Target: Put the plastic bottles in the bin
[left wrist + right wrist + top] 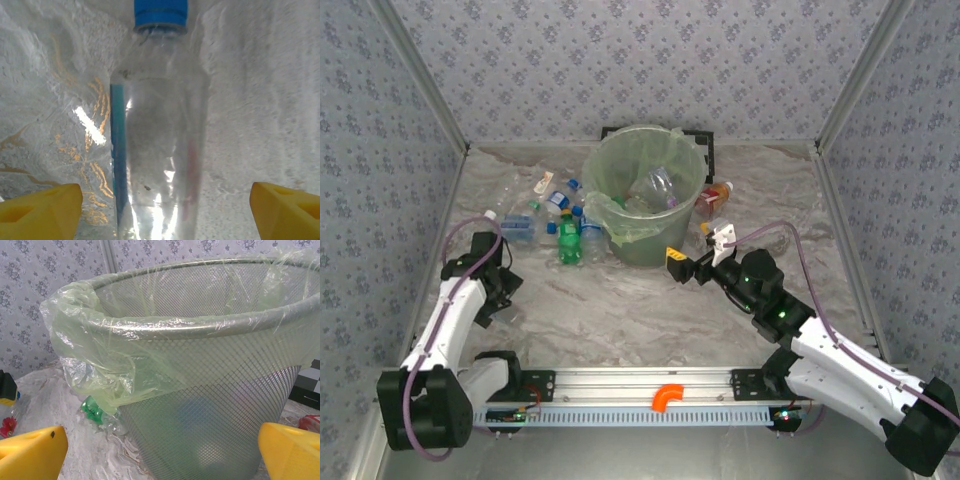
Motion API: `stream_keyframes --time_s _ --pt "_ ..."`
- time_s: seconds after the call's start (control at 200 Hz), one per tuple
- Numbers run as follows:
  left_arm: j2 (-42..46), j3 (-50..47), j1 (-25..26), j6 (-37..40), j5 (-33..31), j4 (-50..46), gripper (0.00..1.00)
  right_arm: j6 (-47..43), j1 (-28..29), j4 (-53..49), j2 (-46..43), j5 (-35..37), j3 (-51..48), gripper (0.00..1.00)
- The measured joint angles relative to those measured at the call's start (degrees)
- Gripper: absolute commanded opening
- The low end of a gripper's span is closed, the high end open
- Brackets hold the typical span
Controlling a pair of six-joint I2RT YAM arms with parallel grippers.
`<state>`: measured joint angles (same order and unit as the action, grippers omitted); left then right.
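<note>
The bin [645, 232] stands at the back middle, a mesh bucket with a pale green liner, and a clear bottle [662, 184] lies inside it. Several plastic bottles [548, 205] lie left of it, among them a green bottle [569, 240]. Another rests to its right [716, 196]. In the left wrist view a clear bottle with a blue cap [160, 130] lies between the yellow fingers of my left gripper [162, 212], which is open with a gap on each side. My right gripper [700, 250] is open and empty, facing the bin's wall [210, 405]. The green bottle [92, 410] also shows beside the bin.
Patterned walls close in the table on three sides. A black frame [705, 140] sits behind the bin. An orange hook [668, 397] lies on the rail between the arm bases. The left arm [455, 310] reaches along the left wall.
</note>
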<state>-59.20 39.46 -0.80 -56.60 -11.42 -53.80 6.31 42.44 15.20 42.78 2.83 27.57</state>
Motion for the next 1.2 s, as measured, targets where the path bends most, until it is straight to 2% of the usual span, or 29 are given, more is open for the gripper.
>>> stream_keyframes --time_s 0.36,0.49,0.76,0.86,1.199 --pt "-5.03 -4.79 -4.48 2.38 4.24 6.40 0.84 -0.20 0.11 0.00 -0.02 0.44 0.00 1.00" --pt "-6.16 -5.46 -4.57 3.19 5.25 9.01 0.79 -0.20 0.11 0.00 -0.02 0.46 0.00 1.00" --pt "-6.05 -6.75 -4.74 4.52 5.92 11.85 0.61 -0.33 0.24 0.00 -0.02 0.63 0.00 1.00" --pt "-4.94 -6.91 -4.83 4.87 6.12 11.87 0.52 -0.37 0.26 0.00 -0.02 0.87 0.00 1.00" --pt "5.20 -6.16 -4.83 5.09 9.55 11.58 0.52 -0.37 0.26 0.02 -0.02 0.90 0.00 1.00"
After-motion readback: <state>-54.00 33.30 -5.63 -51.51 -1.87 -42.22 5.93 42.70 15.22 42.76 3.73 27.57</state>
